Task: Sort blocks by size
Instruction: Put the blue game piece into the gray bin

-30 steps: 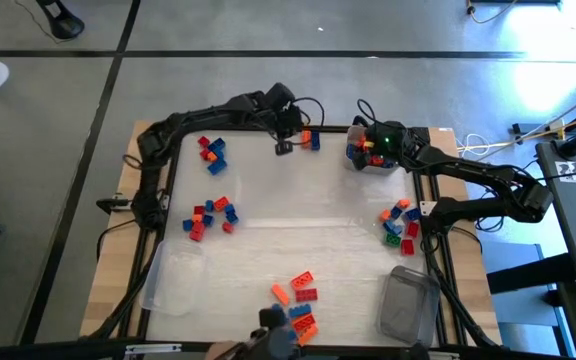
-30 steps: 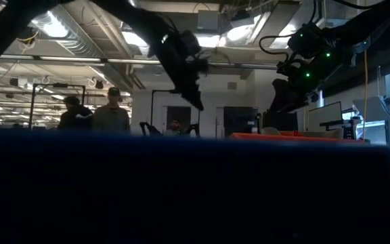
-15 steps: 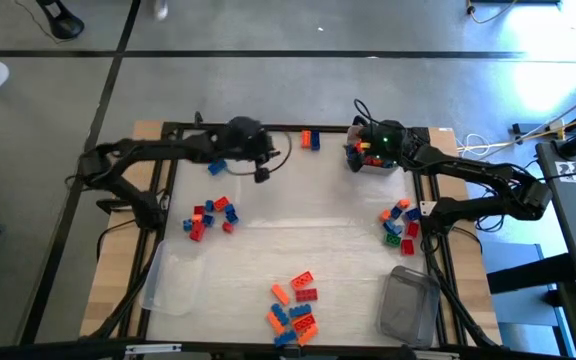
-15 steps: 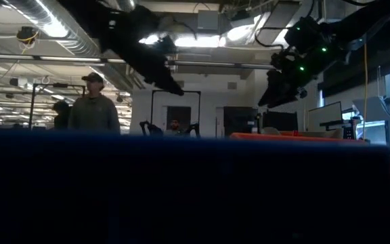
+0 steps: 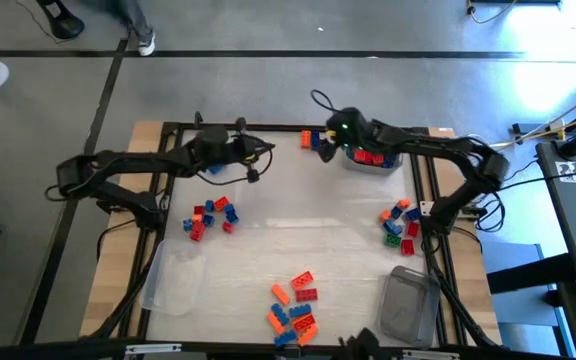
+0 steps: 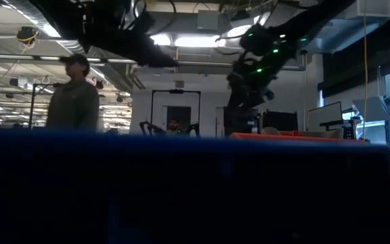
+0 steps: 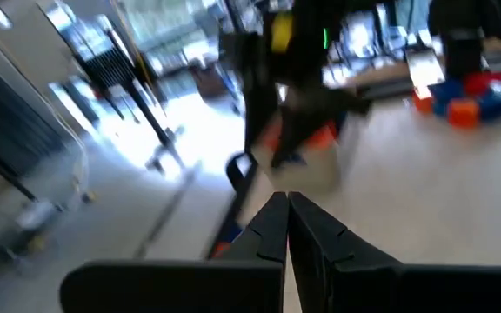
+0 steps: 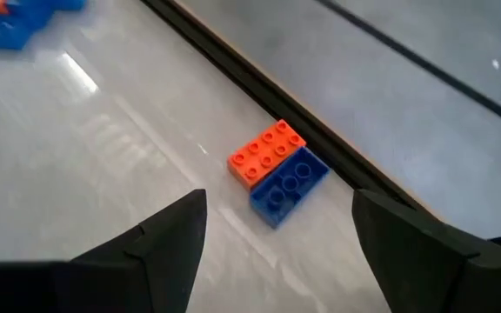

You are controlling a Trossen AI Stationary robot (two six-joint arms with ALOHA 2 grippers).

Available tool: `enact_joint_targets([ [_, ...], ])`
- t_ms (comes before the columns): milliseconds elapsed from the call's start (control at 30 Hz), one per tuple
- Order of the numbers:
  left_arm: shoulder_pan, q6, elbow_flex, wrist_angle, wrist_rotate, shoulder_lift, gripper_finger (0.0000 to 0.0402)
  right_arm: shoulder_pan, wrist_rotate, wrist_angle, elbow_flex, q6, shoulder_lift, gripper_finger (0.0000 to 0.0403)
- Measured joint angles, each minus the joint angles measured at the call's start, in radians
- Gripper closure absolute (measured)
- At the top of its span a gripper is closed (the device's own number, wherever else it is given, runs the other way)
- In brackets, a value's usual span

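Along the table's far edge, the right gripper [image 5: 330, 140] is hovering with its fingers [image 8: 159, 239] standing wide apart and nothing between them, pointing down at an orange block [image 8: 266, 154] and a blue block [image 8: 289, 185] that are lying side by side and touching, just beside the dark frame rail [image 8: 259, 83]. From above, this pair [image 5: 310, 139] is sitting near the middle of the far edge, with a clear tub [image 5: 372, 158] holding red and blue blocks just to its right. The left gripper [image 5: 254, 174] is hanging over the far left part of the table with its fingers [image 7: 268, 228] pressed together and holding nothing, near a small blue cluster [image 5: 218, 166]. Other blocks are lying in loose groups: a red and blue group at the left [image 5: 211, 216], an orange, red and blue group at the near edge [image 5: 294, 304], and a mixed group with green at the right [image 5: 400, 222]. Two further tubs, possibly holding nothing, are resting at the near left [image 5: 176, 280] and near right [image 5: 410, 303]. No readable writing is showing on any block or tub. Beyond the table, a person [image 6: 73, 96] is standing in the room.
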Motion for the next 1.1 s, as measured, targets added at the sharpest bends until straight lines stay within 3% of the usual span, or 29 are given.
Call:
enact_joint_targets([
  [167, 0.000, 0.052, 0.001, 0.111, 0.001, -0.001, 0.0401, 0.000, 0.018, -0.105, 0.165, 0.068, 0.146, 0.0118],
  [400, 0.000, 0.077, 0.001, 0.039, 0.001, -0.022, 0.0401, 0.000, 0.038, -0.195, 0.295, 0.185, 0.274, 0.0118],
  [1100, -0.022, 0.066, 0.000, -0.020, 0.003, -0.031, 0.0401, -0.074, -0.024, -0.185, 0.298, 0.239, 0.389, 0.0118],
])
